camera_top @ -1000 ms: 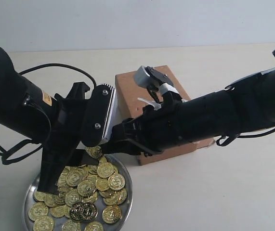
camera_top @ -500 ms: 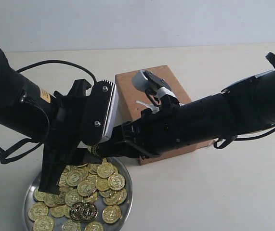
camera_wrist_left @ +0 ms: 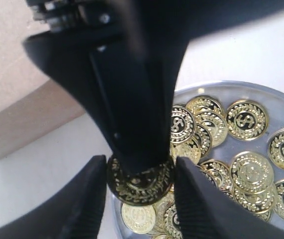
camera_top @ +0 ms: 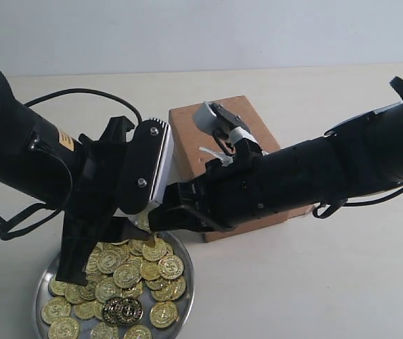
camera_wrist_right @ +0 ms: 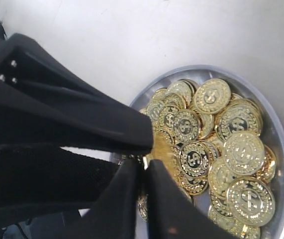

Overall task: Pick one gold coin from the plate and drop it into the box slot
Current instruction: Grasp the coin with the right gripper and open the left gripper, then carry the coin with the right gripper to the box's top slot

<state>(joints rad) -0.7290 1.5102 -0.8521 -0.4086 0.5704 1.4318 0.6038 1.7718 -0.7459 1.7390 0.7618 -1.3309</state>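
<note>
A gold coin hangs just above the shiny silver plate, which holds a heap of several gold coins. My left gripper is shut on the coin, one finger against each side of its rim. My right gripper reaches across and is shut on the same coin, pinching its two faces from the other end. In the exterior view both grippers meet at the plate's far edge. The brown cardboard box stands behind them. My right arm hides its slot.
The left arm's black cable loops over the table at the back left. The right arm lies across the box's top face. Bare table surface shows to the right of the plate.
My right gripper has stayed beside the left gripper and closed on the coin there. The left arm has barely moved.
</note>
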